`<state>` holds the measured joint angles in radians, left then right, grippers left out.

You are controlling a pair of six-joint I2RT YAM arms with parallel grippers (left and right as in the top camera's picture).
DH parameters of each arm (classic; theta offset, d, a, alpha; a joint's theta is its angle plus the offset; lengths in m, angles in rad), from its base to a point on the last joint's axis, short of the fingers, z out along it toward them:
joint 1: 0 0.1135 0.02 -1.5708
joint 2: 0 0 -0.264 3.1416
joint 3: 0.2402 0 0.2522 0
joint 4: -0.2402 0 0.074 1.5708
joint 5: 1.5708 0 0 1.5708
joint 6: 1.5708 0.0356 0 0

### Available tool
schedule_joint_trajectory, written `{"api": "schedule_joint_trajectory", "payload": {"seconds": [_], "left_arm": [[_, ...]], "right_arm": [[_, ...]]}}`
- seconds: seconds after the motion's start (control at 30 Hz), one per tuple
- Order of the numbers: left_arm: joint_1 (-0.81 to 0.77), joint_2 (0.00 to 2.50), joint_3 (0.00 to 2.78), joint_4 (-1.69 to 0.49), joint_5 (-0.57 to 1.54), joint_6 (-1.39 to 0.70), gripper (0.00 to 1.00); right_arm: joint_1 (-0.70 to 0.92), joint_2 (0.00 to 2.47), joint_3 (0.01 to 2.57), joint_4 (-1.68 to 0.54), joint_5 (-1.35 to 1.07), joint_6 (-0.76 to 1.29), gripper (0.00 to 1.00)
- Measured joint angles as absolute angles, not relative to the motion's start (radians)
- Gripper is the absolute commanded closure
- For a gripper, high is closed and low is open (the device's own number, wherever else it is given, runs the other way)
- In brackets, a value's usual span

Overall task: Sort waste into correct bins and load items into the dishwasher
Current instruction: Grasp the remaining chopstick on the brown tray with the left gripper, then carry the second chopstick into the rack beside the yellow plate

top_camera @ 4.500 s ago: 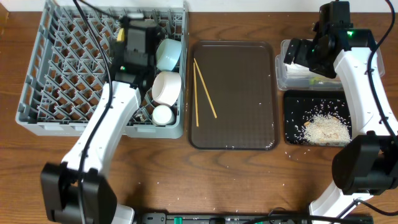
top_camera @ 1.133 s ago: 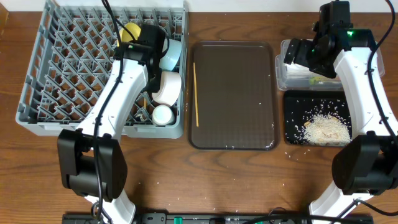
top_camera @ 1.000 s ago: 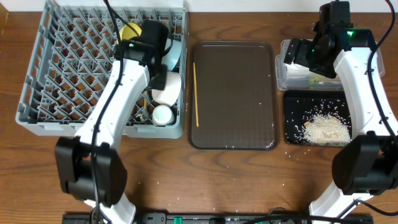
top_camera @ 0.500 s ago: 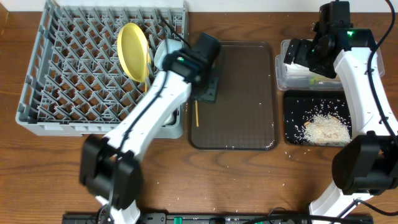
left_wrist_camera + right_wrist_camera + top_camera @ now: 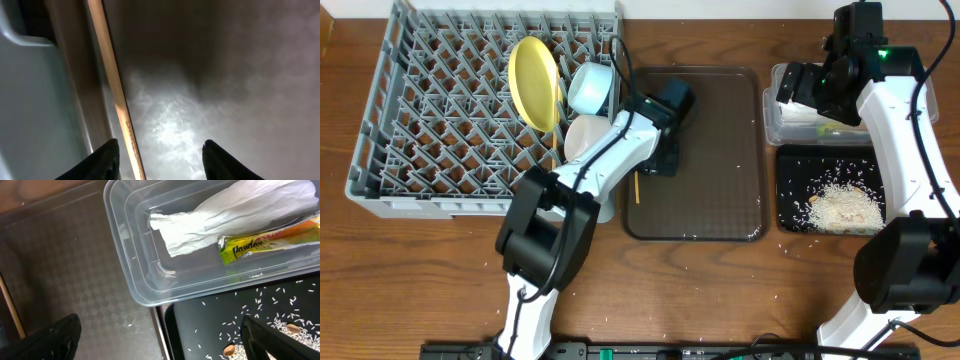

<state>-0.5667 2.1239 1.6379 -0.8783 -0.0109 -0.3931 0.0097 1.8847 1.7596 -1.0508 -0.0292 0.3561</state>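
Wooden tabletop (image 5: 720, 290): carries everything here.
Grey dish rack (image 5: 430, 150): fills the left side. Holds a yellow plate (image 5: 534, 82) upright on its edge between the pegs. To the right of it holds a light-blue bowl (image 5: 590, 88) and a white bowl (image 5: 582, 138), one just beside the other.
Brown tray (image 5: 720, 150): lies in the middle, just beside the rack.
Black tray (image 5: 795, 175): sits at the right, close against the clear tub (image 5: 775, 125) behind it.
Left hand (image 5: 160, 162): hovers low over the left edge of the brown tray, fingers spread, pinching nothing.
Right hand (image 5: 165, 345): hangs above the tub and the black tray, fingers spread wide, empty.
Napkin (image 5: 225, 210): lies crumpled inside the tub, with the green-and-yellow wrapper (image 5: 265, 240) touching it.
Chopstick (image 5: 117, 105): lies along the left edge of the brown tray, just beside one finger of the left hand. Touching or not, cannot tell.
Rice (image 5: 840, 205): heaped in the black tray, with loose grains around.
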Motion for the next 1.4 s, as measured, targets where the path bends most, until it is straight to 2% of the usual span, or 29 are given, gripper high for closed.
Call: {"api": "schedule_joint_trajectory", "payload": {"seconds": [0.7,0.83,0.87,0.9,0.93,1.4], "left_arm": [[-0.567,2.198,1.637,-0.828,-0.070,-0.398,0.45],[-0.567,2.201,1.637,-0.823,-0.057,-0.418,0.66],[-0.567,2.201,1.637,-0.821,-0.055,-0.424,0.74],[-0.568,2.201,1.637,-0.818,-0.049,-0.426,0.87],[-0.570,2.202,1.637,-0.817,-0.049,-0.423,0.92],[-0.586,2.199,1.641,-0.826,-0.054,-0.417,0.93]], "right_arm": [[0.010,1.885,1.760,-1.051,-0.029,0.356,0.01],[0.010,1.885,1.760,-1.050,-0.029,0.356,0.01],[0.010,1.885,1.760,-1.051,-0.029,0.356,0.01],[0.010,1.885,1.760,-1.051,-0.029,0.356,0.01],[0.010,1.885,1.760,-1.050,-0.029,0.356,0.01],[0.010,1.885,1.760,-1.051,-0.029,0.356,0.01]]}}
